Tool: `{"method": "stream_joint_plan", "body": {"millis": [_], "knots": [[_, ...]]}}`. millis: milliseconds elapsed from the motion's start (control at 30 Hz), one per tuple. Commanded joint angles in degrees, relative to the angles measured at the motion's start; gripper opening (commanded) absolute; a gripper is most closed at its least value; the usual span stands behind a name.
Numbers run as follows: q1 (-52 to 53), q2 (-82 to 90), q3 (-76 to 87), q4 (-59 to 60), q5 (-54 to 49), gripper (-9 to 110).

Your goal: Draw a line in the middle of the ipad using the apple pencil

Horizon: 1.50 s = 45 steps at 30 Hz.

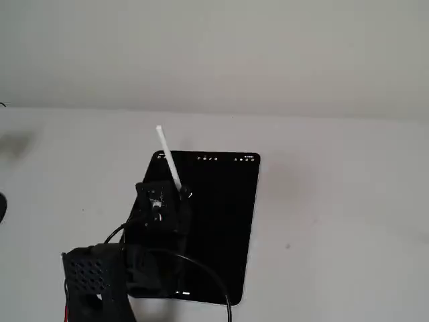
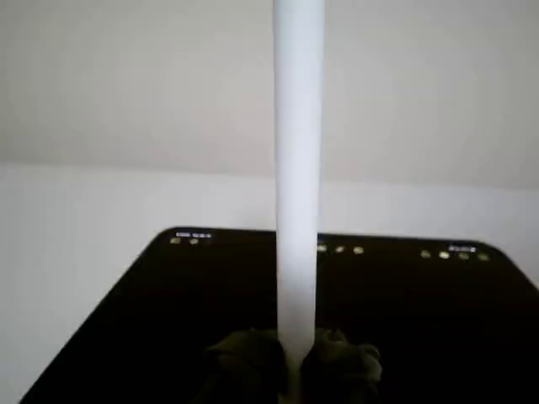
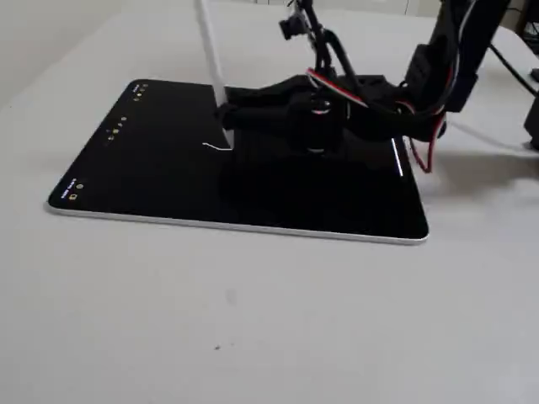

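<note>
The gripper [image 3: 229, 118] is clamped on the apple pencil [image 3: 212, 63], tip pressed near the middle of the ipad [image 3: 152, 181] so it marks; a short line [image 3: 216, 148] seems just begun beside the tip.

Arm [image 1: 144, 268] covers the near-left part of the ipad [image 1: 221, 221] in a fixed view; the line there is hidden. Apple pencil [image 2: 297, 168] top is cut off by the upper edge in the wrist view, tip hidden behind the blurred gripper [image 2: 293, 362]. Icons along the ipad's far short side are too small to read.
</note>
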Motion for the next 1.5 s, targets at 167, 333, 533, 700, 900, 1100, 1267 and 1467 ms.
{"method": "stream_joint_plan", "body": {"millis": [167,333,533,700,900,1100,1267,1467], "knots": [[0.8,0.2,10.0,-7.6,-0.5,0],[1.1,0.1,14.2,-11.0,-0.5,0],[1.7,-1.2,18.3,-16.1,-0.9,0],[1.8,-4.3,19.6,-19.7,-1.1,0],[2.0,-5.0,19.6,-19.8,-1.0,0],[2.2,-5.4,19.3,-19.8,-0.9,0],[2.5,-5.9,19.1,-19.8,-0.9,0],[2.5,-6.0,19.1,-19.8,-0.9,0]]}}
